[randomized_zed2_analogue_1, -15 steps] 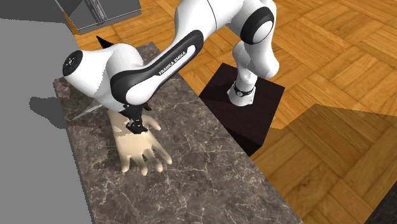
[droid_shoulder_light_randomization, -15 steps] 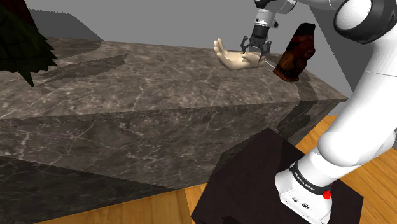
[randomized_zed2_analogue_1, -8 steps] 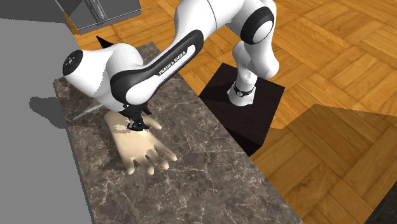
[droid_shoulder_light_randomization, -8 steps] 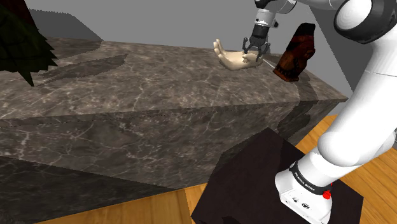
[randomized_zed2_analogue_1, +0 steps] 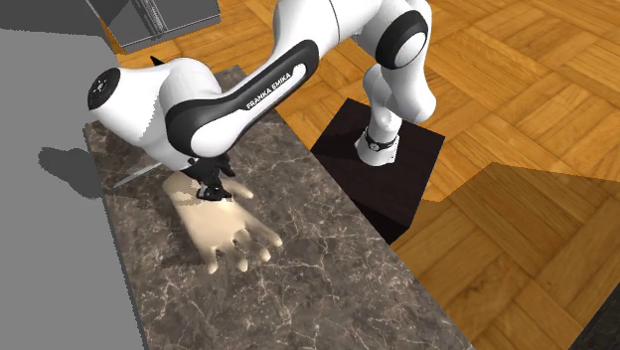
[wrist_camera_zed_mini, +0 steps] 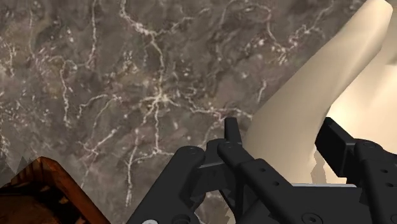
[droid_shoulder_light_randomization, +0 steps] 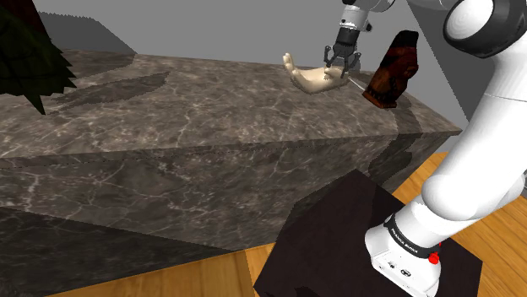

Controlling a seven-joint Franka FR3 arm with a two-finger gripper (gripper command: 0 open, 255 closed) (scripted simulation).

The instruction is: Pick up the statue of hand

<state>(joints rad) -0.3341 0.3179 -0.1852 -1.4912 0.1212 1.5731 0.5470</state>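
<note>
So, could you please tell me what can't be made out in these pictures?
- Hand statue, second exterior view: its gripped part is hidden under the gripper and arm.
- The statue, wrist view: cut off by the edge.
- Brown object, wrist view: cut off at the corner.
- Dark shape, shoulder view: cut off by the edge.

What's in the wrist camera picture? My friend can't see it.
A black claw clasps a cream hand statue between its two fingers, over a dark marble counter. A reddish-brown object lies off to the claw's side.
</note>
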